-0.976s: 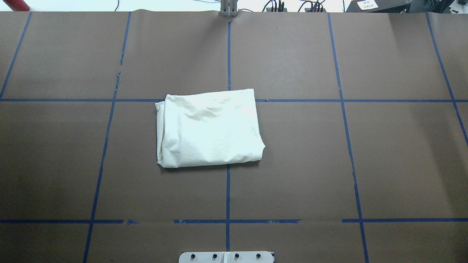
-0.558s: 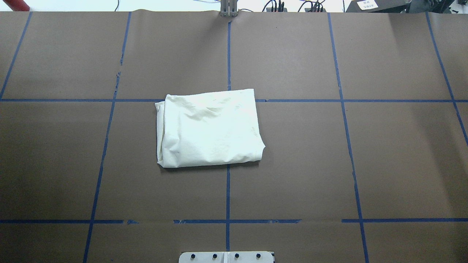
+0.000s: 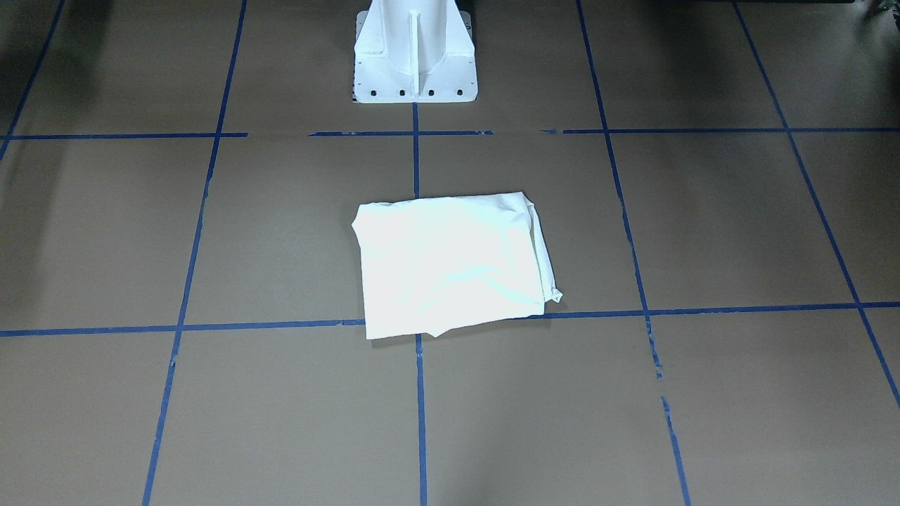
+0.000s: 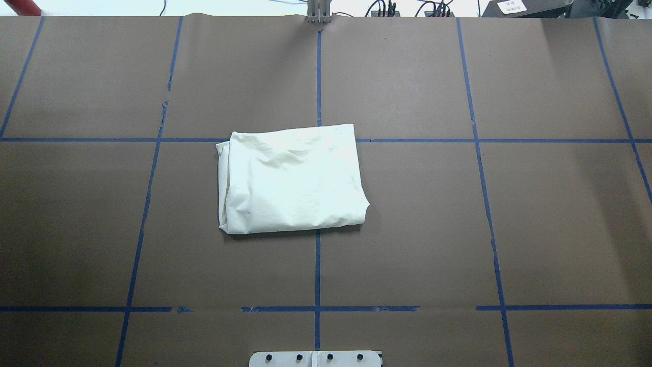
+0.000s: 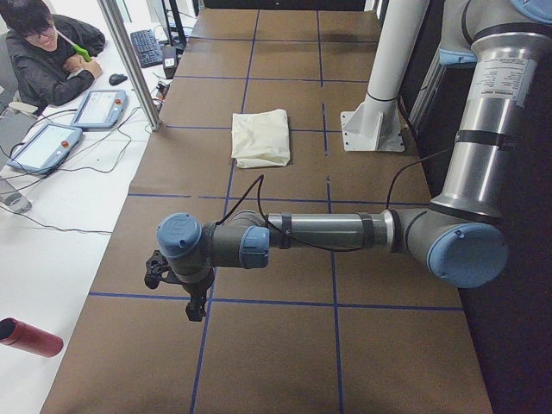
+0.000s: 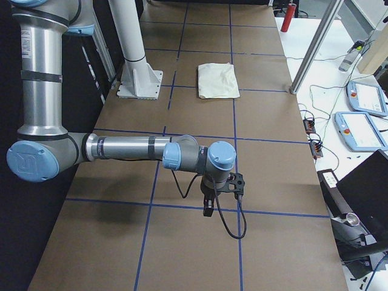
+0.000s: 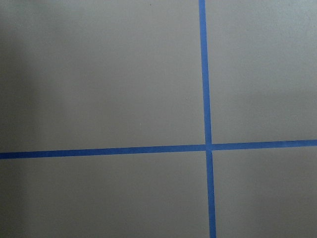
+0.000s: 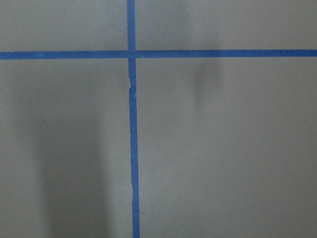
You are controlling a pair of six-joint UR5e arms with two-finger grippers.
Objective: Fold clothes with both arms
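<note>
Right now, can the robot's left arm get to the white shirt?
Probably yes. The left arm sits off to its own side, away from the folded shirt, and only bare brown table lies between them. Nothing blocks the way, though the arm would have to swing over.

I see the cream-white fabric T-shirt (image 4: 293,178) folded into a rough rectangle, plain side up. It lies flat at the middle of the table (image 4: 458,229).

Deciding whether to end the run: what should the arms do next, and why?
Probably just stop: the shirt lies folded compactly at the middle of the table, with the left arm and right arm both far off at its ends.
</note>
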